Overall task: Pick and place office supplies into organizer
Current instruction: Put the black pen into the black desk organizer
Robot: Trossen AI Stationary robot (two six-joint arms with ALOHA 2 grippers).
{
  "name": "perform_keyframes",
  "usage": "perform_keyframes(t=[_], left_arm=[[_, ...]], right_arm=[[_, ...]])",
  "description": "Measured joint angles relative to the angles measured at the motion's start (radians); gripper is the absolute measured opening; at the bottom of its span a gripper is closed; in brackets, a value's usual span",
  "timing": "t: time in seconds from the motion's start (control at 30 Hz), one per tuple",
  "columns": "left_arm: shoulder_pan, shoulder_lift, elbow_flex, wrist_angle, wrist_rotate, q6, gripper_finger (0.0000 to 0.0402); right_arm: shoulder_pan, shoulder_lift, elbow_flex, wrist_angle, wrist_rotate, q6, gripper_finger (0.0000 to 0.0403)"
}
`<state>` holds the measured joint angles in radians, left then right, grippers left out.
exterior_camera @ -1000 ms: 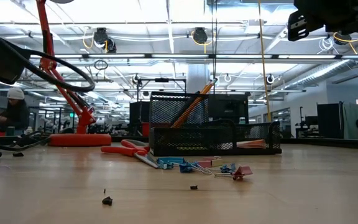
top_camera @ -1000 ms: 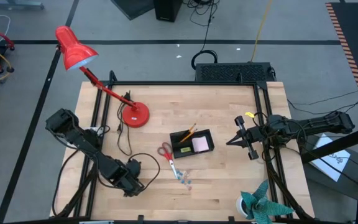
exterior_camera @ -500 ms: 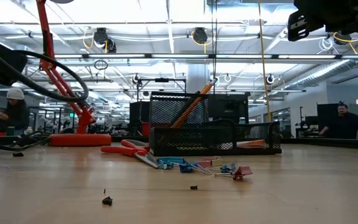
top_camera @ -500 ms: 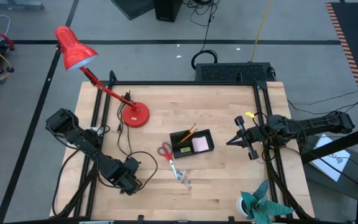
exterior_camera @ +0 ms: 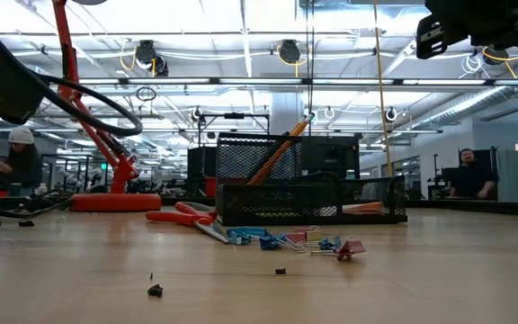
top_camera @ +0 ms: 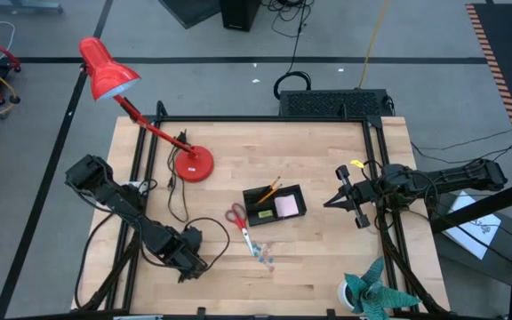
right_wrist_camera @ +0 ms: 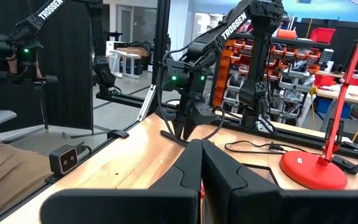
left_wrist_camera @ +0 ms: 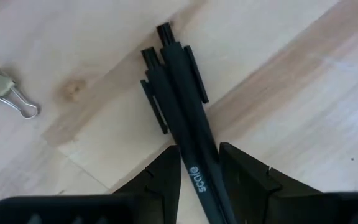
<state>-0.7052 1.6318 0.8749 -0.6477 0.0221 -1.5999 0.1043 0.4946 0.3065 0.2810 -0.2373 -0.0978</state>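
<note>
My left gripper [top_camera: 188, 264] stands at the table's near left, pointing down, shut on two dark pens [left_wrist_camera: 176, 93]. My right gripper [top_camera: 330, 203] hangs level and shut over the table's right part, touching nothing. The black organizer [top_camera: 275, 204] sits mid-table on its base. An orange pencil [top_camera: 269, 188] leans in its far part and a pink note pad [top_camera: 286, 206] lies in it. Red-handled scissors [top_camera: 239, 222] and bluish clips [top_camera: 265, 256] lie on the wood near the organizer. A pale binder clip [left_wrist_camera: 8, 96] lies near the pens. My left gripper pinches the two pens side by side between its two fingers, on their barrels [left_wrist_camera: 193, 163] below the pocket clips. The fingers [left_wrist_camera: 166, 171] come from above, pointing down, across the pens. The clip ends stick out past the fingers close over the wood; whether they rest on it I cannot tell.
A red desk lamp [top_camera: 149, 116] stands at the far left, its cord [top_camera: 178, 200] trailing toward my left arm. A teal leafy object [top_camera: 376, 293] stands at the near right corner. A black box with cables [top_camera: 332, 102] sits past the far edge. People show in the room beyond.
</note>
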Motion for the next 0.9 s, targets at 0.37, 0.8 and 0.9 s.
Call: perform_keyframes(t=[0.37, 0.8, 0.9], left_arm=[[0.016, -0.028, 0.0, -0.025, 0.018, 0.04, 0.0117], [0.018, -0.099, 0.0, -0.095, -0.004, -0.002, 0.0117], [0.018, -0.099, 0.0, -0.101, -0.016, -0.008, 0.0117]], right_arm=[[0.0, 0.0, 0.0, 0.0, 0.0, 0.0, 0.0], [0.0, 0.0, 0.0, 0.0, 0.0, 0.0, 0.0], [0.0, 0.0, 0.0, -0.001, 0.0, 0.0, 0.0]])
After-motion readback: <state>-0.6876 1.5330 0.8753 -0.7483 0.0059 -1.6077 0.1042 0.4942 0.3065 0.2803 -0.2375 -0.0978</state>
